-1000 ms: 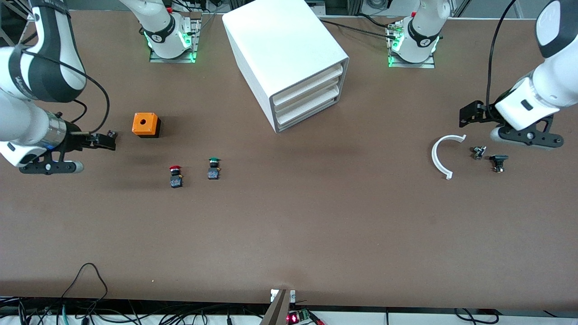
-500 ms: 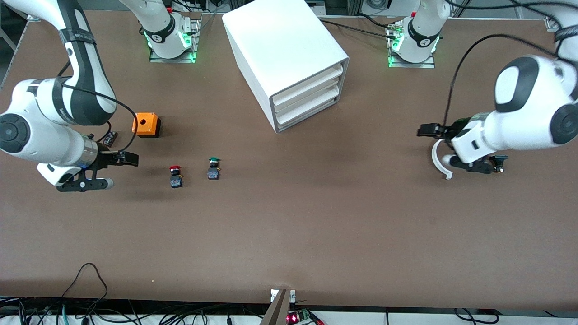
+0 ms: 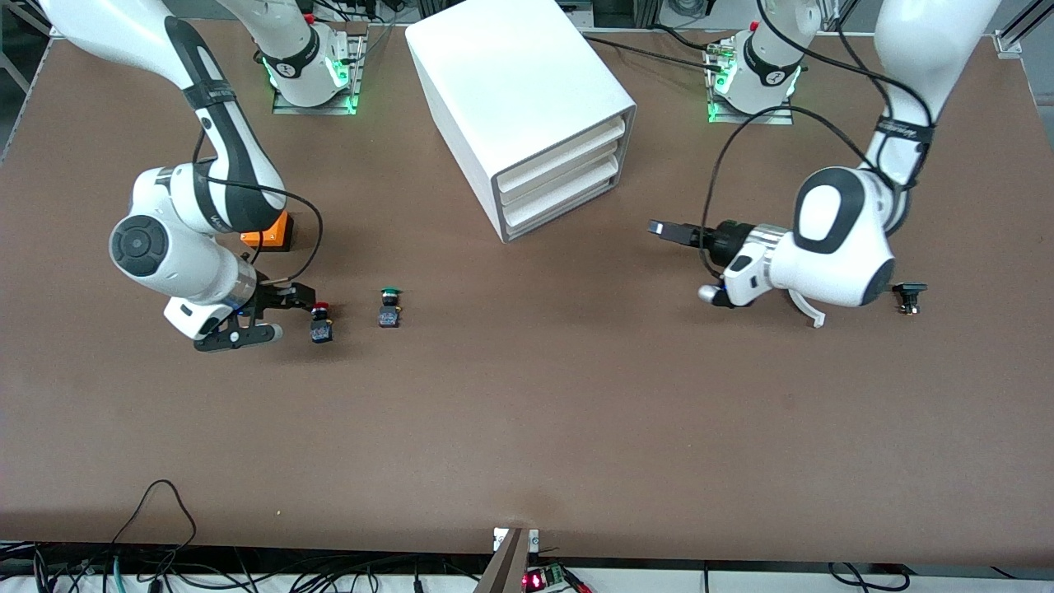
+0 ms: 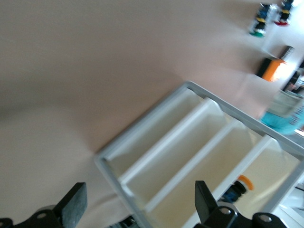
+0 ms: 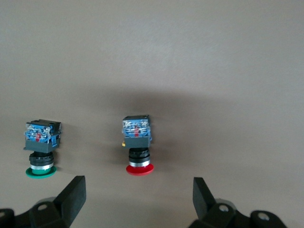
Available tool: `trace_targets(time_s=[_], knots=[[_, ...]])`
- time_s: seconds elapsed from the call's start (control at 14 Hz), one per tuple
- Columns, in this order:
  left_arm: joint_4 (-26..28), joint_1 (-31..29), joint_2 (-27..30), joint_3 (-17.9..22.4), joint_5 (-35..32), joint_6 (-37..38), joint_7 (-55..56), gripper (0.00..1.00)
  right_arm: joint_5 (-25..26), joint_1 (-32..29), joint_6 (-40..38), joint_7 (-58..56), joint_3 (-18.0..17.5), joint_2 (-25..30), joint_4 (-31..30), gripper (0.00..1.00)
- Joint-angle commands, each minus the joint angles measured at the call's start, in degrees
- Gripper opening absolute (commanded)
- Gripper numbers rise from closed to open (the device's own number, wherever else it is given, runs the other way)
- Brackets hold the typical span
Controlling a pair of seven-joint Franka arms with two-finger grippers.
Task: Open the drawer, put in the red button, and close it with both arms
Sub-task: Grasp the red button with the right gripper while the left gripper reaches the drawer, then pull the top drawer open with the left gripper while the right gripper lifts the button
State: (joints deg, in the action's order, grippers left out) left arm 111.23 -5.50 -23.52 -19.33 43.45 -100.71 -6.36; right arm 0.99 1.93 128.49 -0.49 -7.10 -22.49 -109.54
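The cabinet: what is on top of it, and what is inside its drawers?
The cabinet has nothing on top. All three drawers are shut, so only their white fronts show. What the lowest drawer holds is covered.

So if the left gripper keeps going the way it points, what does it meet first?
Most likely the front of the white cabinet. The left gripper, open over bare table, points at the three stacked drawers, which show at the lower right of its wrist view. Nothing shows between them, though which drawer it would meet is unclear.
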Motion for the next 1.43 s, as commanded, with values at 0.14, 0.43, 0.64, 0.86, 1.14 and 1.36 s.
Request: trace_targets(time_s=[0.14,0.43,0.64,0.86,1.14,1.36], knots=[[7.24,4.62,-2.85,-2.2,13.66,-7.57,-10.16,1.0,0.15,-0.35,5.27,-8.63,-0.99,-3.69,-1.73,1.0],[9.53,5.15,-2.85,-6.68,15.95,-9.94,-10.16,1.0,0.15,-0.35,9.49,-10.85,-0.99,-6.59,-1.99,1.0],[11.46,5.24,-2.85,-8.35,16.93,-10.12,-10.25,0.98,0.15,-0.44,13.97,-10.85,-0.9,-9.84,-1.64,1.0],[12.6,5.33,-2.85,-9.85,17.71,-11.08,-10.16,0.69,0.15,-0.35,16.18,-10.67,-0.9,-11.26,-1.55,1.0],[13.83,5.33,-2.85,-12.31,19.04,-14.51,-10.25,0.26,0.15,-0.35,16.18,-10.85,-0.9,-11.44,-1.47,0.68],[13.84,5.33,-2.76,-12.23,19.04,-14.7,-10.16,0.0,0.15,-0.35,16.01,-10.85,-0.99,-11.44,-1.47,0.42]])
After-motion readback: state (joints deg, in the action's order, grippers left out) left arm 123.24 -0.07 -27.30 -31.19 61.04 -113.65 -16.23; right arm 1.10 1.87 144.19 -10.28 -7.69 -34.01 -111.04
